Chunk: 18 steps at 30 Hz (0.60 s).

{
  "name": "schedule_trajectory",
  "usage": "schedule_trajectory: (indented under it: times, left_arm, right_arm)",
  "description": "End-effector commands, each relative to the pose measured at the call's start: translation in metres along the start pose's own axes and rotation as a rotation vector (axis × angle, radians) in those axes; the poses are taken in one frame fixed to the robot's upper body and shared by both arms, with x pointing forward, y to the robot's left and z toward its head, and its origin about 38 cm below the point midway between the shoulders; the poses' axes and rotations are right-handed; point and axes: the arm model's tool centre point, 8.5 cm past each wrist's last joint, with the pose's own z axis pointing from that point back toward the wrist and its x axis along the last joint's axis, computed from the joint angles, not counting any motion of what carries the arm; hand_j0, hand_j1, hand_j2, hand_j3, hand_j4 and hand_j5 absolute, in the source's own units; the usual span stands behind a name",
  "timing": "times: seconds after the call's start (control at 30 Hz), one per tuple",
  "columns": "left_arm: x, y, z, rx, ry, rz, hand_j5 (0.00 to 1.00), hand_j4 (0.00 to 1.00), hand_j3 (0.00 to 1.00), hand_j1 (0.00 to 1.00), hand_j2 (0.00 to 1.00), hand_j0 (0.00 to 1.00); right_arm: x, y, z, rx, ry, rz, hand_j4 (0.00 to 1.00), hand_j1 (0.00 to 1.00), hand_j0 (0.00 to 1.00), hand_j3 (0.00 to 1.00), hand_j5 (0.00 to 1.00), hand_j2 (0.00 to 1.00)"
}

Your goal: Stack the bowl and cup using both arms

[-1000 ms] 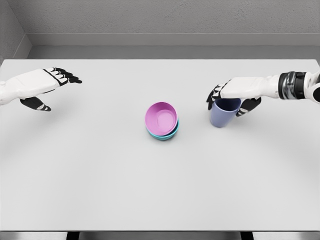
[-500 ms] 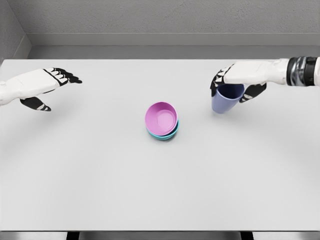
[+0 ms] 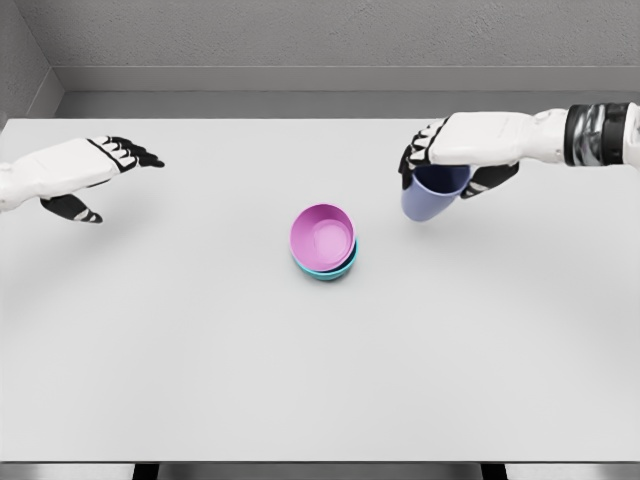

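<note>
Wide white table (image 3: 200, 380) filling nearly the whole view, grey wall (image 3: 320, 35) along the far edge. Right arm (image 3: 590, 135) reaching in from the right at the far side, white shell with a dark banded wrist. Left arm (image 3: 20, 180) entering from the left edge, also at the far side, well apart from everything else. Right hand (image 3: 455, 155) closed from above around the rim of a blue-violet cup (image 3: 428, 195), dark fingers (image 3: 412, 165) wrapped down its left side and the thumb on its right; cup tilted slightly, base pointing toward the near left, apparently lifted off the tabletop, with a faint shadow below it. Left hand (image 3: 85, 170) hovering above the table with fingers extended and relaxed toward the right, thumb hanging below, holding nothing. Near the table's middle, a pink bowl (image 3: 322, 235) nested inside a teal bowl (image 3: 335, 268), only the teal rim showing along the near right side beneath the pink one. Cup to the far right of the bowl stack, near it but not touching.
</note>
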Motion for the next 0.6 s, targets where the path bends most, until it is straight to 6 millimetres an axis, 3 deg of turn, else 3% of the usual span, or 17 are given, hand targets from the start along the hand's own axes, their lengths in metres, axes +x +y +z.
schedule_trajectory:
  times: [0.0,0.23,0.57]
  left_arm:
    - [0.000,0.001,0.000,0.004,0.001,0.004,1.00,1.00,1.00,1.00,1.00,1.00]
    - [0.000,0.001,0.000,0.004,0.001,0.004,1.00,1.00,1.00,1.00,1.00,1.00]
    - [0.000,0.001,0.000,0.004,0.001,0.004,1.00,1.00,1.00,1.00,1.00,1.00]
  right_arm:
    - [0.009,-0.008,-0.001,-0.017,-0.021,0.018,0.56,0.56,0.56,0.56,0.56,0.56]
    - [0.048,-0.024,-0.007,-0.035,-0.119,0.111,0.56,0.56,0.56,0.56,0.56,0.56]
    - [0.058,-0.038,-0.002,-0.071,-0.135,0.149,0.56,0.56,0.56,0.56,0.56,0.56]
